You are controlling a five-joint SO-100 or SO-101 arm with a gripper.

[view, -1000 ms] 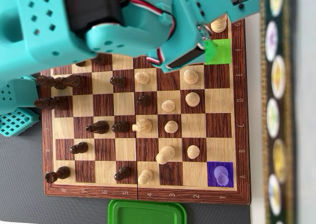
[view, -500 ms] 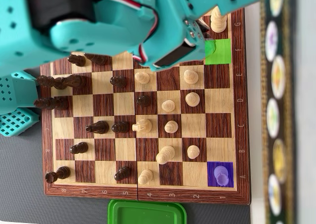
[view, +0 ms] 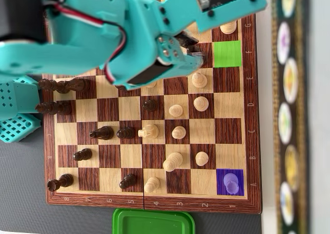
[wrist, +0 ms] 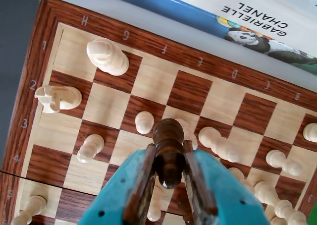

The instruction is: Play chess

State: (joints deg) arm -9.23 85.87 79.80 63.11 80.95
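My teal gripper [wrist: 169, 161] is shut on a dark brown chess piece [wrist: 168, 136] and holds it above the wooden chessboard [wrist: 189, 91]. Its two brown-padded fingers [wrist: 143, 178] clamp the piece's sides. Below it in the wrist view stand white pieces: a pawn [wrist: 144, 122], another pawn [wrist: 90, 148], a tall piece [wrist: 107, 56] near the H and G corner and a knight-like piece [wrist: 57, 97]. In the overhead view the gripper [view: 193, 48] is over the board's upper right part, next to a green-marked square [view: 227, 53]. The arm hides the held piece there.
In the overhead view dark pieces [view: 102, 133] stand on the left half and white pieces [view: 178, 132] in the middle and right. A purple-marked square [view: 230, 173] holds a piece. A green lid [view: 153, 221] lies below the board's rim [view: 154, 202]. Books [wrist: 257, 17] lie beside the board.
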